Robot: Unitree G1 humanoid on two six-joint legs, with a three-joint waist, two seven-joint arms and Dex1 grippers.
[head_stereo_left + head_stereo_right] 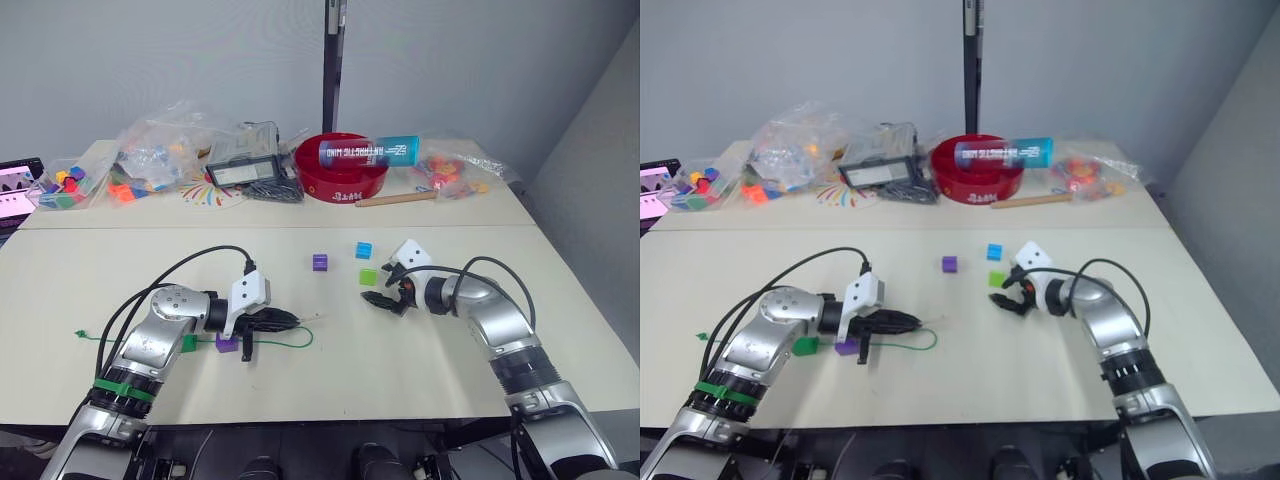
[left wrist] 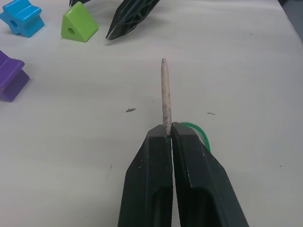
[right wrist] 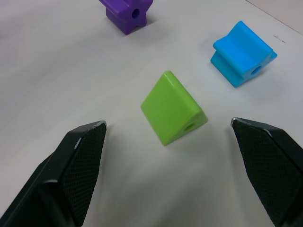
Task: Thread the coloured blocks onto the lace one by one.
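Two blocks threaded near left hand (image 1: 290, 320), clamped on lace (image 1: 290, 345) tip; right hand (image 3: 168, 137) spread around light green block (image 3: 173, 108).

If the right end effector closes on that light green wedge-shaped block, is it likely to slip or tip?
The light green block looks like smooth hard plastic with sloped faces, so it may squirt out sideways. It lies on a flat face on the table, so rolling seems unlikely. It probably weighs little. The right end effector stands open around it.
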